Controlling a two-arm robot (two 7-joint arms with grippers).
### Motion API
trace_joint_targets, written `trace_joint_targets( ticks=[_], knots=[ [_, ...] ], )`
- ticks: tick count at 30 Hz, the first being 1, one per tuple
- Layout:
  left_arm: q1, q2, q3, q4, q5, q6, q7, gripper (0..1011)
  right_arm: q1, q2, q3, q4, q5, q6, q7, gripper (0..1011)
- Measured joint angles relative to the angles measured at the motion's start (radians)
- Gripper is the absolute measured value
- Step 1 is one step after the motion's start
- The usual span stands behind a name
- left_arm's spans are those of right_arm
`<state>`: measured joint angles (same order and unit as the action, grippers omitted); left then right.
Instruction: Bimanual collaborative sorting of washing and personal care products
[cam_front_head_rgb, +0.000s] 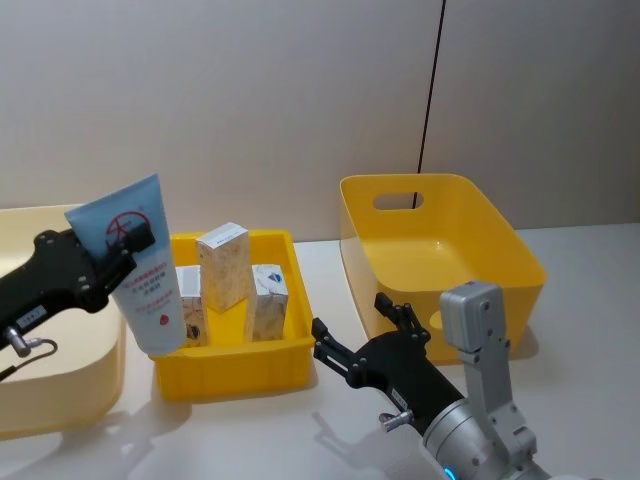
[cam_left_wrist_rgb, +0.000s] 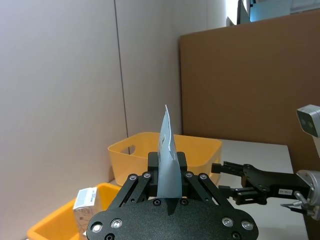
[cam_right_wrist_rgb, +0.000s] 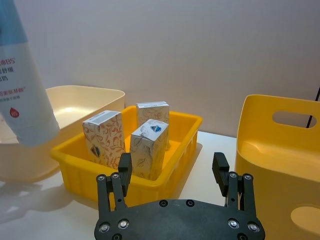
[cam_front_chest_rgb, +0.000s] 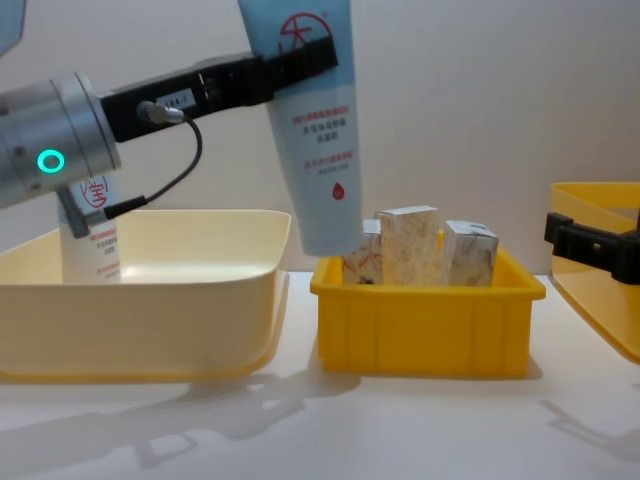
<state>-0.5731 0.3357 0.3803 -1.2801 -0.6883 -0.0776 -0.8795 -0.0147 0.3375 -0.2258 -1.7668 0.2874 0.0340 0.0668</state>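
Chest view alone shows the cream bin (cam_front_chest_rgb: 150, 300), below and left of the left gripper (cam_front_chest_rgb: 300, 58), holding a second tube (cam_front_chest_rgb: 90, 235) upright. Head view puts the deep yellow bin (cam_front_head_rgb: 500, 235) just right of the right gripper (cam_front_head_rgb: 350, 316), its fingers spread and empty, and the yellow tray (cam_front_head_rgb: 230, 372) to its left. The left gripper clamps a light-blue tube (cam_front_chest_rgb: 320, 150) by its crimped end, cap hanging below. Three cartons (cam_front_chest_rgb: 410, 245) stand in the tray.

Two tubes: one tube (cam_front_chest_rgb: 318, 130) in plain sight, and a second tube (cam_front_chest_rgb: 90, 245) that is half hidden behind an arm, so it is probably the same kind. Three cartons (cam_right_wrist_rgb: 148, 147), all alike. Three containers: one cream bin (cam_front_chest_rgb: 150, 290), one yellow tray (cam_front_chest_rgb: 420, 320) and one yellow bin (cam_front_head_rgb: 440, 230). Two grippers: the left gripper (cam_front_head_rgb: 125, 245) and the right gripper (cam_front_head_rgb: 352, 318).
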Motion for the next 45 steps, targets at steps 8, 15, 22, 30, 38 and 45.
trace_joint_targets(
  ticks=[8,15,22,30,38,45],
  knots=[
    [-0.002,0.001,0.025,0.005,0.007,-0.006,-0.016,200,0.000,0.000,0.000,0.000,0.000,0.000,0.000,1001],
    [-0.006,0.004,0.045,0.012,0.009,-0.013,-0.040,200,0.000,0.000,0.000,0.000,0.000,0.000,0.000,1001],
    [-0.010,0.007,0.063,0.020,0.009,-0.017,-0.059,200,0.000,0.000,0.000,0.000,0.000,0.000,0.000,1001],
    [-0.014,0.010,0.078,0.027,0.010,-0.019,-0.074,199,0.000,0.000,0.000,0.000,0.001,0.000,0.002,1001],
    [-0.016,0.012,0.085,0.030,0.011,-0.020,-0.081,200,0.003,0.010,0.000,-0.005,0.015,0.007,0.037,1001],
    [-0.016,0.012,0.089,0.032,0.011,-0.021,-0.085,199,0.016,0.028,-0.004,-0.015,0.047,0.025,0.104,1001]
  ],
)
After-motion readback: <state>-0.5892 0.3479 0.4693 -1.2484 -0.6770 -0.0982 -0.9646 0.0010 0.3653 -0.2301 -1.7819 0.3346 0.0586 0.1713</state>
